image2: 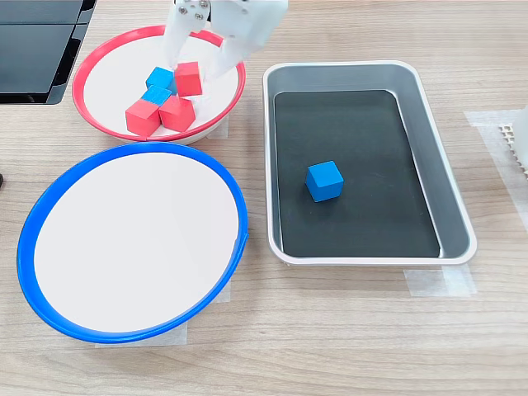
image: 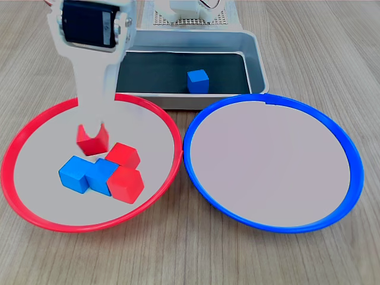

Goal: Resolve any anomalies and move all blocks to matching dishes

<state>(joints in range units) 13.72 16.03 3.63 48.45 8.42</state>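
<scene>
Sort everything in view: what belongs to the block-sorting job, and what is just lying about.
Job:
held red block
two loose red blocks
two blue blocks in red dish
blue block in tray
blue dish
gripper

Lying about:
black device
white mesh piece

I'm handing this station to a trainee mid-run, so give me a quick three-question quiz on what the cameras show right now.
1. True or false: the gripper holds a red block above the red-rimmed dish.
2. How many blue blocks lie in the red-rimmed dish? A) none B) two C) three
3. Fill in: the only block left in the grey tray is ____.

Key
1. True: in both exterior views its fingers flank the red block over that dish; whether the block already touches the dish floor cannot be told.
2. B: two blue blocks sit beside two loose red blocks. The blue-rimmed dish holds none.
3. Blue: the blue block.
</scene>
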